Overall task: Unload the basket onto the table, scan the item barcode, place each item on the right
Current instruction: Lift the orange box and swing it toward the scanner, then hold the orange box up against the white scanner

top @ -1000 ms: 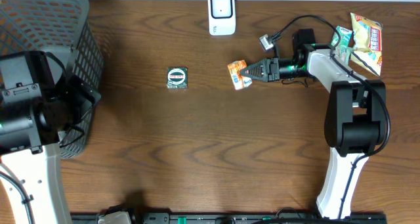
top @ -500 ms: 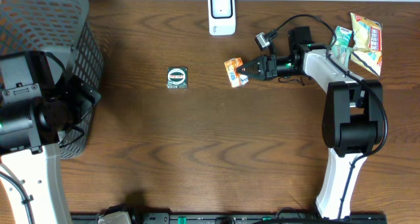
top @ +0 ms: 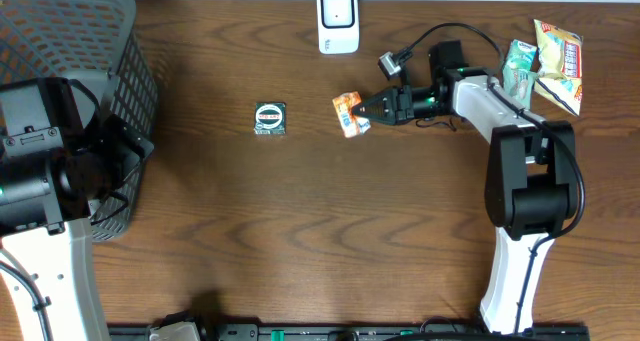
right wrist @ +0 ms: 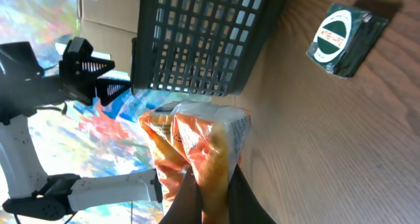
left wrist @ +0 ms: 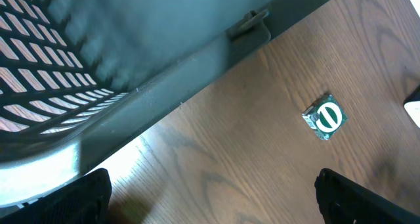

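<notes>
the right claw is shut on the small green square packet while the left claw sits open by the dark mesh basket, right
Not quite: the right claw is shut on the crinkly orange snack packet; the small green square packet lies alone on the wooden table, as the overhead view shows.

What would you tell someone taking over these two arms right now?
Right tool: shut on the orange packet, in front of the white scanner but not at it.
Left tool: open, empty, beside the basket.
Done: orange packet gripped.
Left: present its barcode to the scanner. The green packet and the snack bags lie on the table.
</notes>
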`<state>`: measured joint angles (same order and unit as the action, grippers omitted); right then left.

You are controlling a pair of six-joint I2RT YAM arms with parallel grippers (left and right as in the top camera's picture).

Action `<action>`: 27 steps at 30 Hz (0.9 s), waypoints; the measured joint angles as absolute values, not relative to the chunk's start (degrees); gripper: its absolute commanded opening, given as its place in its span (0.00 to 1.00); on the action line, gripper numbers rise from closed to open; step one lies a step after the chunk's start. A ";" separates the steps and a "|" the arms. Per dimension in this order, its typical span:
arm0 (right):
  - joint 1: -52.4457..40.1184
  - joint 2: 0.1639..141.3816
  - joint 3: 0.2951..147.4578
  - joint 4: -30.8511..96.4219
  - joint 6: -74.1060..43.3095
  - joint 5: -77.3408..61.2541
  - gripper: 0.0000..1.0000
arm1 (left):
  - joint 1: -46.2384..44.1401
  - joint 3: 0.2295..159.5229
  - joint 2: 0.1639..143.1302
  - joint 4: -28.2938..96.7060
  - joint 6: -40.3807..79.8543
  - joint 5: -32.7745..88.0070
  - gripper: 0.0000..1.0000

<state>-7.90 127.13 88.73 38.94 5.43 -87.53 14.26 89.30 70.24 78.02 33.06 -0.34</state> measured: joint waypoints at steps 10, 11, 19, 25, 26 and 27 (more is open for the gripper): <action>-8.51 127.13 88.73 38.41 5.43 -86.52 0.01 | 14.26 89.30 70.24 78.02 33.06 -0.34 0.98; -8.84 127.13 88.73 38.39 5.41 -85.73 0.01 | 14.26 89.30 70.24 78.02 33.06 -0.34 0.98; -13.04 127.02 88.73 33.01 -2.55 -68.45 0.01 | 14.26 89.30 70.24 78.00 33.06 -0.34 0.97; -15.22 123.72 88.73 32.80 -7.31 -49.34 0.01 | 14.26 89.30 70.24 78.02 33.06 -0.34 0.98; -15.55 122.48 88.73 32.80 -7.70 -45.78 0.01 | 14.26 89.30 70.24 78.02 33.06 -0.36 0.98; -15.97 121.40 88.73 32.80 -7.99 -42.48 0.01 | 14.26 89.30 70.24 78.02 33.06 -0.34 0.97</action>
